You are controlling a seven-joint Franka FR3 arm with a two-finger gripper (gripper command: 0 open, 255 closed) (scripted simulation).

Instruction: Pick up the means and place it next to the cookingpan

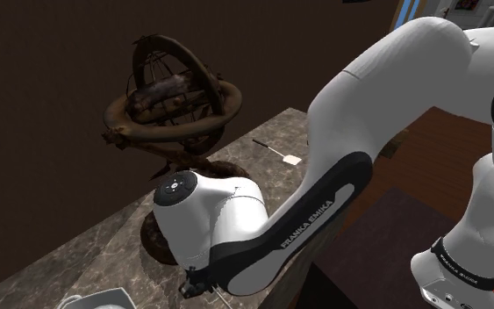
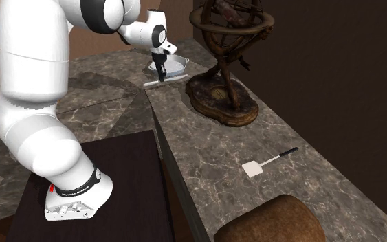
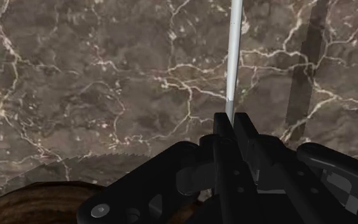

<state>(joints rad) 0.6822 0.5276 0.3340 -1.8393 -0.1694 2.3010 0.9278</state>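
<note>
The gripper [image 3: 233,119] is clamping its two black fingers on a thin white rod [image 3: 234,57]. The fingers are standing almost together, because the rod is so slim that only a narrow gap is showing between them. I am taking this rod to be the tool that the task means, though I cannot tell what kind of tool it is. It is looking stiff and straight, and I judge it to be light. Its smooth surface is probably slippery, so it may turn or slide between the pads if the grip is loose. A long part is reaching out ahead of the fingers, and how much is hidden behind the hand I cannot tell. If the hold is far from the middle, the free end could swing down during a move. In the second exterior view the gripper [image 2: 160,73] is pointing down with the rod [image 2: 148,84] lying across under its tips, on or just above the marble counter [image 2: 219,158]. Which of the two I cannot say for sure, although a dark stripe beside the rod in the wrist view, perhaps its shadow, is suggesting a small lift. Just behind the rod the pale pan [image 2: 176,67] is standing, so the goal place is close. Further along the counter a brown armillary globe [image 2: 223,48] is standing on its round base, and well beyond it a small spatula [image 2: 267,163] is lying.
</note>
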